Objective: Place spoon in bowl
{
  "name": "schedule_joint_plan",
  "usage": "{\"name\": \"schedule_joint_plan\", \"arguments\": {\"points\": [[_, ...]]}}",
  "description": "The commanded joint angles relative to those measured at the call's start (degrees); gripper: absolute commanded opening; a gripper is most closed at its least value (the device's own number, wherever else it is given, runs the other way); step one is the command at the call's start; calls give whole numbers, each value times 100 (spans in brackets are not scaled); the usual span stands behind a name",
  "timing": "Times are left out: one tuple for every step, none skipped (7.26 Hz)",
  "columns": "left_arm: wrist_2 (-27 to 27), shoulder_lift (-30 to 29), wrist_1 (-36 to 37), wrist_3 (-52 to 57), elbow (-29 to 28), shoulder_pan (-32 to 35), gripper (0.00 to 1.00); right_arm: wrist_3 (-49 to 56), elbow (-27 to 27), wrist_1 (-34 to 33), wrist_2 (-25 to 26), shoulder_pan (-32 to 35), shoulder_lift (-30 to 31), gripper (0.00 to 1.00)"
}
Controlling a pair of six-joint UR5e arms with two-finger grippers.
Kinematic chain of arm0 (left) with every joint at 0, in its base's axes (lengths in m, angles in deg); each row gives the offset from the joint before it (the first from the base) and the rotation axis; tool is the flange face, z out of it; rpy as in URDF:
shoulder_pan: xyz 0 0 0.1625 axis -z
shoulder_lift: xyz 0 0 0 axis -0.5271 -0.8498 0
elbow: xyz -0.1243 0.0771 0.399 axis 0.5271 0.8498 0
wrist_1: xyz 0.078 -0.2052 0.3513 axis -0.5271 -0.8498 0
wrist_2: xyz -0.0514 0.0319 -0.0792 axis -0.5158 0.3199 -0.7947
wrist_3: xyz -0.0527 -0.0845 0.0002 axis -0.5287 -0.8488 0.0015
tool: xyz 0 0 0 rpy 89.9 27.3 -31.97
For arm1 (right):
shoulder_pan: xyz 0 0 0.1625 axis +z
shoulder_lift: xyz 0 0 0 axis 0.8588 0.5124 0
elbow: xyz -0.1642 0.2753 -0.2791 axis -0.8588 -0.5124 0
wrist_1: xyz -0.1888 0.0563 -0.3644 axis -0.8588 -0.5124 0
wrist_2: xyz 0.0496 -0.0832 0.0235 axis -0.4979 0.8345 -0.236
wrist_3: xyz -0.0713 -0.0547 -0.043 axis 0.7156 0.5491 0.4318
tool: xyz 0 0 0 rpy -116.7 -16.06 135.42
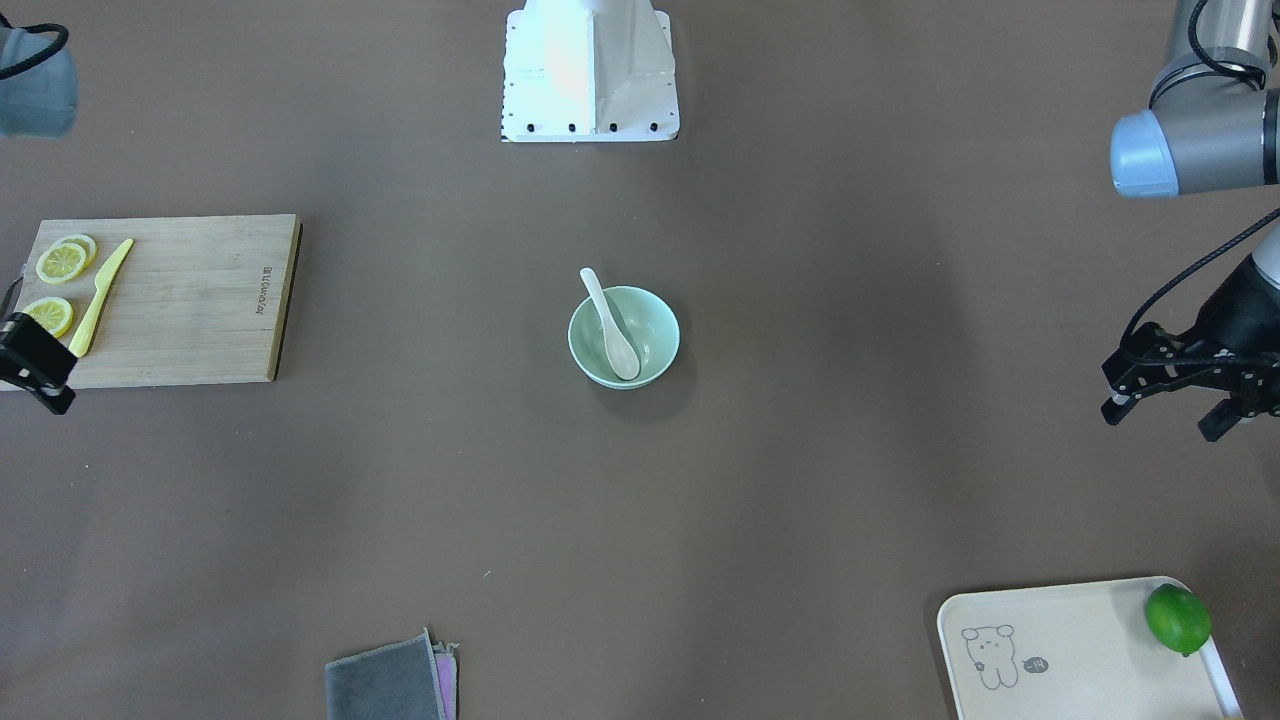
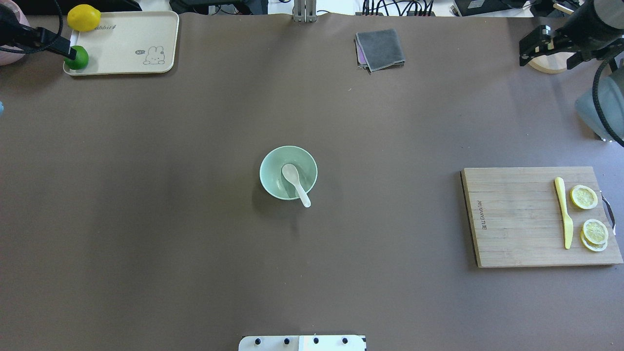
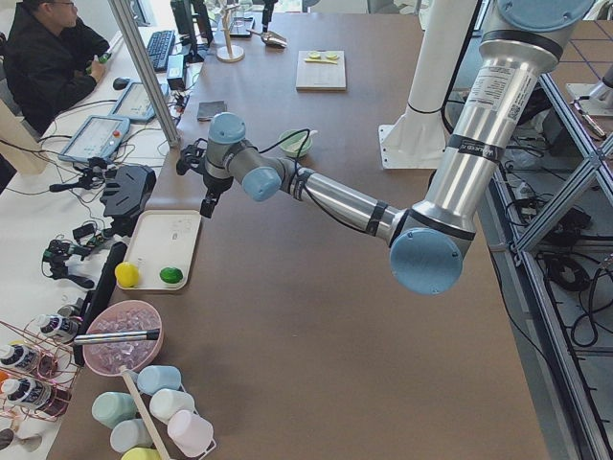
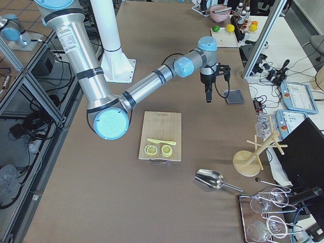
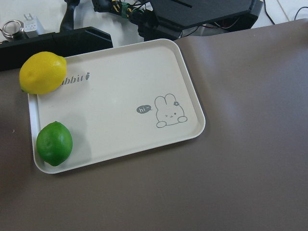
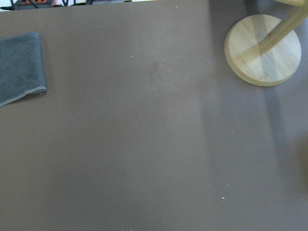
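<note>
While the spoon lay in the bowl at the middle of the desk, you had both arms drawn back to the far corners. Its scoop sat on the bowl's floor. Its handle leaned on the rim and stuck out past the edge, towards the robot's side and a little right.

Your left gripper hung at the far left with its fingers spread and nothing between them. It was close to the cream tray, which sat hard against the far left edge of the desk. On that tray a lime lay in the near left corner and a lemon in the far left corner.

Your right gripper hovered at the far right near a round wooden stand base, its fingers likewise apart and holding nothing.

To the right, the cutting board lay well short of the desk's right edge. It carried the yellow knife and lemon slices along its right side. A grey cloth lay near the far edge. All of these stood well apart from the bowl.
</note>
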Motion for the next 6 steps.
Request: {"name": "schedule_joint_plan", "arguments": {"points": [[-232, 419, 350, 563, 257, 295, 98, 1782, -24, -229, -746, 648, 884, 100], [-303, 578, 858, 1342, 302, 698, 98, 2444, 11, -353, -792, 912, 1288, 100], [-356, 623, 1446, 2264, 285, 1172, 98, 3130, -15, -345, -810, 1272, 1779, 100], [-453, 754, 1826, 2647, 233, 1420, 98, 3380, -111, -371, -1141, 1606, 2176, 100], [-462, 1121, 1795, 2668, 215, 1553, 98, 3400, -329, -363, -1335, 2010, 2432, 100], [-532, 1429, 1751, 2669, 267, 1607, 98, 3409, -410, -310, -1337, 2057, 2574, 100]]}}
